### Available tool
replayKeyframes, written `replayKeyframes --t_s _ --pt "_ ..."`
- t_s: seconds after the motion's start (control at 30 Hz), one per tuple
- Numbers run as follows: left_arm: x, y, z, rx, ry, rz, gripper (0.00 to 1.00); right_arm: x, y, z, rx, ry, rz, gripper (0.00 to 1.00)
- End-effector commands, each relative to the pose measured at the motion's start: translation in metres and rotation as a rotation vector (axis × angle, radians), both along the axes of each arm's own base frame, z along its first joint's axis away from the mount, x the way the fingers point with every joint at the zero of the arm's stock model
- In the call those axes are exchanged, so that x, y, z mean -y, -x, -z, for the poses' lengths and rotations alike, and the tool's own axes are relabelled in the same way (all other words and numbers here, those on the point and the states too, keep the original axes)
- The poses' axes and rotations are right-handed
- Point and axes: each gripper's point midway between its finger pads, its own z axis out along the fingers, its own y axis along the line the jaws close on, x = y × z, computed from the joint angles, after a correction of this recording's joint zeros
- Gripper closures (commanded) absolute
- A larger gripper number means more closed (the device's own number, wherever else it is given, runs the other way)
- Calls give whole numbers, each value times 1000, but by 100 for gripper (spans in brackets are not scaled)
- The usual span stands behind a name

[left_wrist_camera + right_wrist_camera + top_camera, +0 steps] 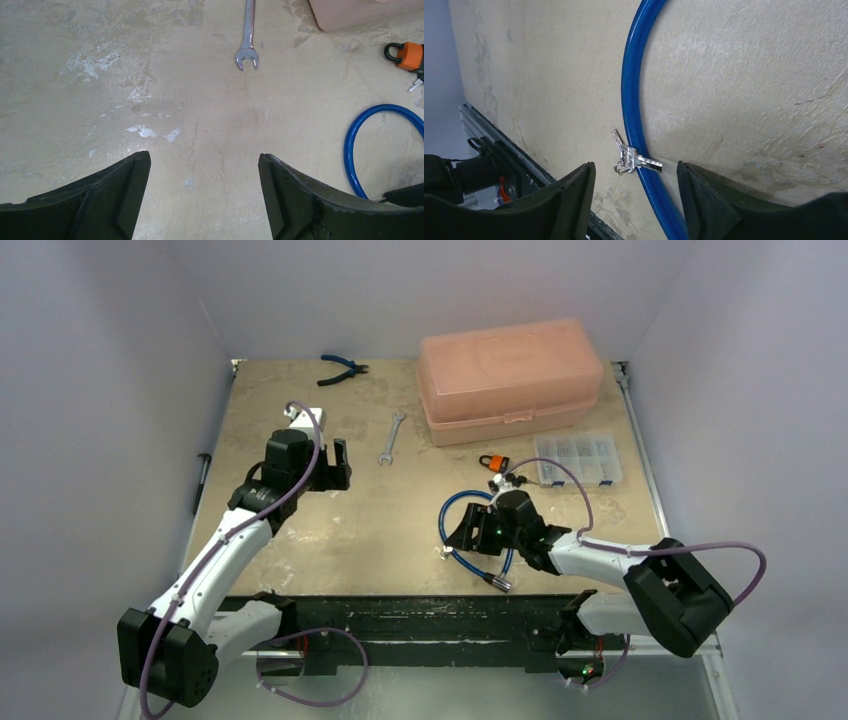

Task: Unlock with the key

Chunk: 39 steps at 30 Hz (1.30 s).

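Keys (631, 159) lie against blue cable (631, 85), lower centre, between right jaws: apart, holding nothing. Left jaws wide, empty, over bench (150, 75). Padlock (491, 462) centre right.

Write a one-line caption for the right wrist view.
Open right claw hovers over keys lying across a blue cable.

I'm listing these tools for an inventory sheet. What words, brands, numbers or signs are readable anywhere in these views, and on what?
No text can be read anywhere.
Wrench: if the shank bears a stamp, it is too small to make out.
Orange padlock: no legible marking.
Keys: too small and shiny to read.
Pink box and clear parts organiser: no label visible.
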Motion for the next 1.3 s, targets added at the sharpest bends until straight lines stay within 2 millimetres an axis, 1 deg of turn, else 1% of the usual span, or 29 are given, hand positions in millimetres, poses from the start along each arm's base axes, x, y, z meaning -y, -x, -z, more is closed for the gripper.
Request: replayKeyframes --t_s 0.0,0.33,0.77,0.97,1.1,1.13,1.17,1.27 --pt "0 -8 -16 45 -4 -6 16 2 2 6 -11 -52 -17 32" --pt "-2 -9 -13 37 -17 -17 16 -2 7 10 -7 -88 -71 38" --pt "-2 -9 -11 30 -19 -17 17 -1 5 18 -9 -81 -61 49" --pt "-2 -9 -11 28 -19 -17 17 2 0 19 -5 -66 -36 61" --pt "-2 -9 -11 28 -19 -17 17 3 -1 20 -6 -60 -31 72" --pt "-2 -9 -11 27 -19 -16 17 3 -1 20 -6 -60 -30 76" --pt "-2 -9 -11 28 -18 -16 17 4 -1 20 -6 -59 -30 83" --pt "-2 -9 -9 23 -20 -15 17 4 -1 20 -6 -59 -34 99"
